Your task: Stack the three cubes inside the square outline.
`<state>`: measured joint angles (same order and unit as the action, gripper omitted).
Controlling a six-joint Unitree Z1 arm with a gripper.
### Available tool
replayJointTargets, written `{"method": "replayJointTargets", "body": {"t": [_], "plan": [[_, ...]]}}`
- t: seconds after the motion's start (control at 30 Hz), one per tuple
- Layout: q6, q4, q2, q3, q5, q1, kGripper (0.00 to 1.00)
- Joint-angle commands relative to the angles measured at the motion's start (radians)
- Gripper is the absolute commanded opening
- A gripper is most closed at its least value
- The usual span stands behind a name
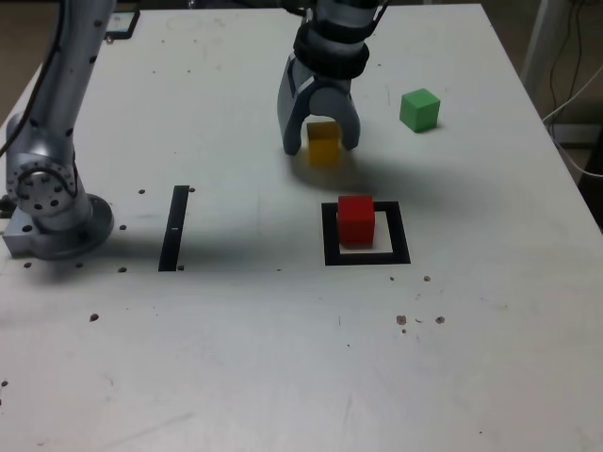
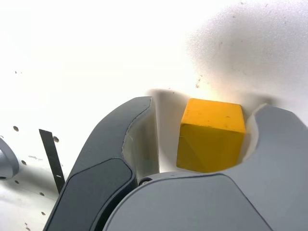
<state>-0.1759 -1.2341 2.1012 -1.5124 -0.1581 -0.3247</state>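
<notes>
One yellow cube (image 1: 323, 143) sits between the spread jaws of the gripper (image 1: 320, 139), far of the square outline (image 1: 366, 256), square to the table edges. Both views show a gap beside the cube (image 2: 210, 135). Red cube (image 1: 356, 218) stands inside the outline; green cube (image 1: 419, 109) lies far right, clear table (image 1: 283, 358) around it.

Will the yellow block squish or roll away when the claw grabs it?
Probably neither. The yellow block keeps sharp, straight edges between the claw fingers, so it looks stiff. Its flat faces should make it slide, not roll. It looks small and plain, so likely light, though its smooth sides might slip a little.
</notes>
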Motion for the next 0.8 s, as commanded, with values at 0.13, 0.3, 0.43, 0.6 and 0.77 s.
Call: {"method": "replayJointTargets", "body": {"t": [0.13, 0.3, 0.43, 0.6, 0.77], "plan": [[0.001, -0.013, 0.013, -0.018, 0.009, -0.002, 0.28], [0.001, -0.02, 0.019, -0.034, 0.014, -0.002, 0.27], [0.001, -0.025, 0.018, -0.041, 0.01, -0.002, 0.23], [0.001, -0.024, 0.014, -0.043, 0.005, -0.002, 0.16], [0.001, -0.025, -0.006, -0.044, -0.017, -0.002, 0.14]]}}
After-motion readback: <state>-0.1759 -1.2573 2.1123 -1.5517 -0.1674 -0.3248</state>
